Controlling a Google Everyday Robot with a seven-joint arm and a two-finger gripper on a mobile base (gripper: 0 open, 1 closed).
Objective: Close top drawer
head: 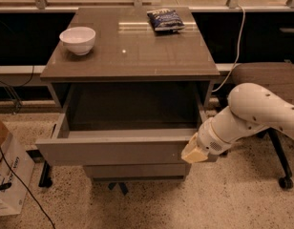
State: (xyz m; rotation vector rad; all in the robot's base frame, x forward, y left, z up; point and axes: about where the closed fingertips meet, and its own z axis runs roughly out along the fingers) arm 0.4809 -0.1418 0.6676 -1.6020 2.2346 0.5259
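The top drawer (113, 150) of the grey-brown cabinet stands pulled out part way. Its paler inner box shows and holds nothing I can see. Its flat front faces me, with a lower drawer front (137, 171) just below it. My gripper (194, 151), on a white arm coming from the right, presses against the right end of the drawer front.
A white bowl (78, 39) and a dark blue snack bag (165, 19) lie on the cabinet top (132, 51). A cardboard box (8, 175) stands at the left on the floor. A chair on castors (276, 128) stands at the right behind my arm.
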